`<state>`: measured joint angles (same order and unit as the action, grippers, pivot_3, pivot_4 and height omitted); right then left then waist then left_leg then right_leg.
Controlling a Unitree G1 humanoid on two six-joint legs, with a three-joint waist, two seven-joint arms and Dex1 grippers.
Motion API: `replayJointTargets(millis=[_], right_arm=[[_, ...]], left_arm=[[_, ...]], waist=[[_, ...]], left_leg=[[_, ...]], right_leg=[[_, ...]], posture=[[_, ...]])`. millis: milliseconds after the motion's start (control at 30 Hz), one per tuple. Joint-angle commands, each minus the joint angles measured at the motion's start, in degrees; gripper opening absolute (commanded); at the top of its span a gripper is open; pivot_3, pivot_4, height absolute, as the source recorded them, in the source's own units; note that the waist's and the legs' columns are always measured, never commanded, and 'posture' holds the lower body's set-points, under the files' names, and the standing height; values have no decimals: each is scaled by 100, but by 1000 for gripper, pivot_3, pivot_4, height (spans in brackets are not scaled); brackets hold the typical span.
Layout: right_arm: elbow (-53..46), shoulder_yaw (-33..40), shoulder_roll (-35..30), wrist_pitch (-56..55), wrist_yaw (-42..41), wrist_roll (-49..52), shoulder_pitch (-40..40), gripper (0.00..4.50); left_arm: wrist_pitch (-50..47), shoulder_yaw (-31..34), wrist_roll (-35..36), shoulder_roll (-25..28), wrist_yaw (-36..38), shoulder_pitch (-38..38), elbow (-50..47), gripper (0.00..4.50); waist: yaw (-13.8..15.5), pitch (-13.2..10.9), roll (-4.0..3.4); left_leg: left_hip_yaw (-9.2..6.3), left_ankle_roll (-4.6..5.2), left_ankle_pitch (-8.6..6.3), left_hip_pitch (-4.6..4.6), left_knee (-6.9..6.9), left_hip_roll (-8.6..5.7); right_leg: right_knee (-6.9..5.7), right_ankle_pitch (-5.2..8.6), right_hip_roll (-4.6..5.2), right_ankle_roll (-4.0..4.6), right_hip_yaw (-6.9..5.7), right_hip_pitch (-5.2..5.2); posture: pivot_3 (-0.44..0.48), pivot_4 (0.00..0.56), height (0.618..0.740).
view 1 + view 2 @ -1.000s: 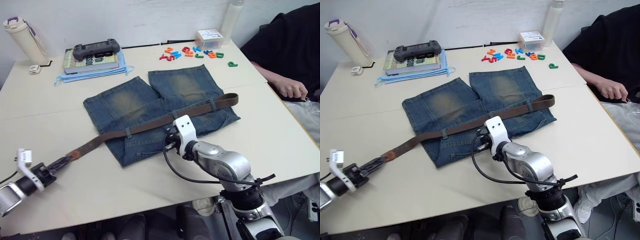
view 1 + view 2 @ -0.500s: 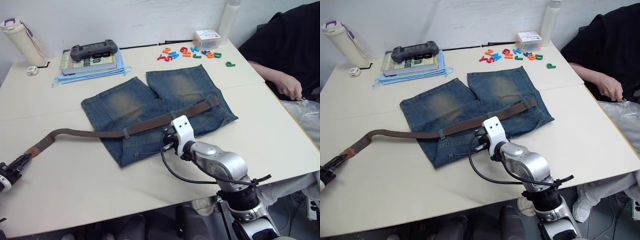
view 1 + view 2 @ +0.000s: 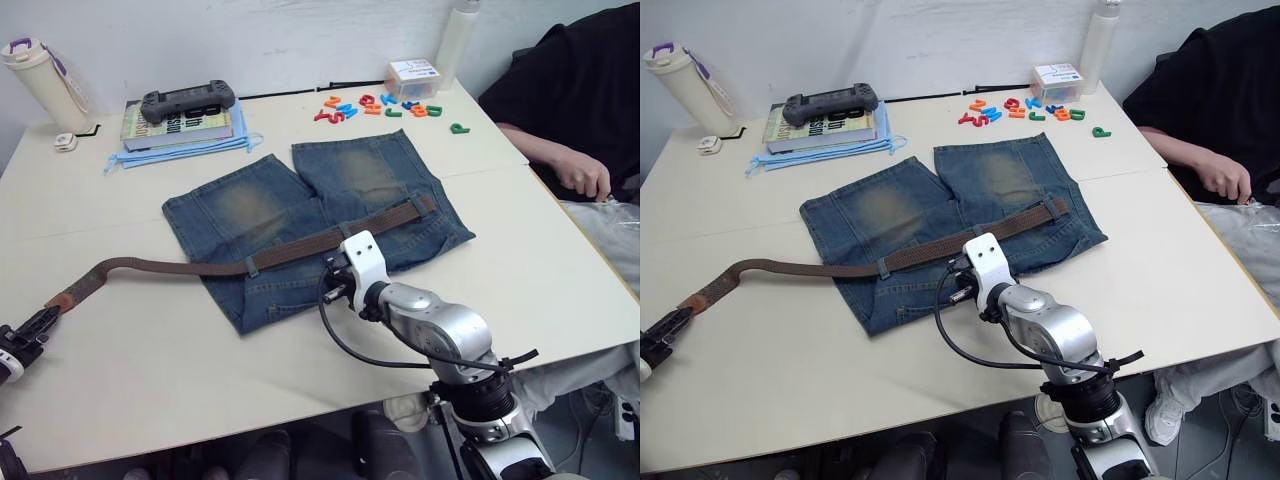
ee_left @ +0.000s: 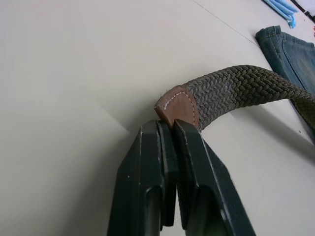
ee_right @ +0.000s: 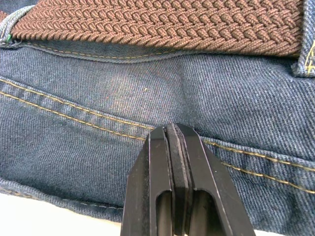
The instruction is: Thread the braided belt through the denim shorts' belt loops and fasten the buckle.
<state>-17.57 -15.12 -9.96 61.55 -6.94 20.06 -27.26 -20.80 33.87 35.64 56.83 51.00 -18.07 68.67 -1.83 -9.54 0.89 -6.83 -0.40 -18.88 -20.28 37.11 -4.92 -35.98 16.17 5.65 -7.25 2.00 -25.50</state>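
The denim shorts [image 3: 250,205] lie flat mid-table, waistband toward me. The braided belt [image 3: 300,248] runs along the waistband under belt loops [image 3: 250,266] and ends at the right loop [image 3: 426,205]. Its left part arches over the bare table to a tan leather end [image 4: 178,104]. My left gripper [image 4: 167,125] is shut on that end, near the table's left front edge [image 3: 35,325]. My right gripper [image 5: 170,129] is shut, tips pressed on the denim just below the belt [image 5: 162,24]. I cannot make out the buckle.
At the back left are a book with a game controller [image 3: 190,100], blue face masks [image 3: 180,148] and a drinking bottle [image 3: 38,75]. Coloured plastic letters [image 3: 385,105] and a white box [image 3: 415,72] lie at the back right. A person sits at the right, hand [image 3: 585,180] near the table edge.
My left gripper has pulled the belt leftward; its right end slid from past the shorts' right edge back to the right loop. The strap now arches off the table at the left.
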Motion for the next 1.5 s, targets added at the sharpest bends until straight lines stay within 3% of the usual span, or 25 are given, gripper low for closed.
replayJointTargets(millis=[33, 133, 367, 467, 600, 700, 733, 867, 933, 1100, 1167, 1333, 1500], right_arm=[[23, 62, -11, 72, -41, -120, 33, 0], [-5, 70, -14, 96, -70, -149, 18, 0], [-221, 167, -45, 271, -201, -103, -28, 0], [-428, 205, -229, 399, -392, -33, -91, 0], [-943, 412, -721, 655, -898, 254, -194, 0], [-1289, 800, -1221, 835, -1367, 606, -280, 1092], [-1371, 971, -1358, 892, -1505, 724, -333, 1185], [-1374, 1286, -2237, 384, -2039, 661, -495, 2962], [-1275, 980, -3058, -412, -2424, 97, -329, 3611], [-892, 195, -4627, -2785, -3127, -1420, 353, 3611], [-363, -201, -5042, -3766, -2923, -2358, 533, 3611], [686, -673, -5110, -5140, -2460, -3813, 565, 3611], [1522, -837, -4687, -5658, -2012, -4559, 361, 3611]], left_arm=[[304, 125, -222, 75, -411, 97, 302, 1963], [578, 242, -230, 154, -697, -13, 365, 3247], [478, 148, -224, 262, -77, -782, -253, 3247], [-194, -367, -124, -123, 453, -628, -1963, 3247], [-1628, -982, 633, -923, -63, 469, -5815, 3247], [-2360, -1148, 1181, -1327, -429, 867, -7320, 3300], [-2445, -1240, 1233, -1369, -417, 979, -7638, 3300], [-2425, -1659, 1122, -1341, -217, 1550, -8706, 3300], [-2151, -1996, 876, -1373, -139, 1804, -9211, 3300], [-827, -2884, -403, -1724, -458, 1803, -9724, 3300], [58, -3362, -1343, -1815, -638, 1743, -9584, 3300], [1553, -4168, -3127, -1917, -1186, 1578, -8886, 3300], [1843, -4472, -3869, -1932, -1390, 1320, -8445, 3300]], waist=[[-5, 0, -1], [-7, 0, -1], [29, 26, 46], [49, 25, 48], [28, 10, 23], [-24, 10, 25], [-50, 10, 25], [-67, 3, 15], [-46, -3, 4], [168, -21, -15], [187, -22, -12], [174, -23, -13], [172, -21, -7]], left_leg=[[1, 0, 0, 0, 0, 1], [2, -2, -1, 0, -1, 4], [-3, -2, -2, -8, 6, 2], [-5, 2, -3, -15, 9, -6], [-6, 23, -12, -31, 11, -18], [10, 37, -28, -35, 11, -10], [12, 34, -32, -38, 12, -2], [15, 19, -44, -46, 6, 25], [19, 17, -44, -45, 6, 28], [54, 31, -49, -25, 26, 20], [59, 32, -48, -21, 29, 21], [101, 50, -40, -16, 29, 12], [107, 46, -42, -10, 25, 29]], right_leg=[[1, 0, -1, 0, 1, 0], [1, 0, -2, 0, 1, -1], [5, -3, -2, 4, -8, 0], [9, -5, 0, 6, -10, 0], [5, -10, 20, -1, -5, 1], [16, -11, 16, -3, 0, -8], [23, -11, 9, -3, -3, -11], [44, -7, -5, 4, -12, -30], [44, -6, -9, 5, -14, -32], [76, -16, -8, 0, -24, -4], [82, -24, -9, -1, -24, 4], [103, -51, -10, -11, 8, 6], [108, -52, -21, -10, 13, 6]], posture=[[0, 150, 731], [0, 150, 731], [0, 150, 731], [0, 150, 731], [0, 150, 731], [0, 150, 731], [0, 150, 731], [0, 150, 731], [0, 150, 731], [0, 150, 731], [0, 150, 731], [0, 150, 731], [0, 150, 731]])
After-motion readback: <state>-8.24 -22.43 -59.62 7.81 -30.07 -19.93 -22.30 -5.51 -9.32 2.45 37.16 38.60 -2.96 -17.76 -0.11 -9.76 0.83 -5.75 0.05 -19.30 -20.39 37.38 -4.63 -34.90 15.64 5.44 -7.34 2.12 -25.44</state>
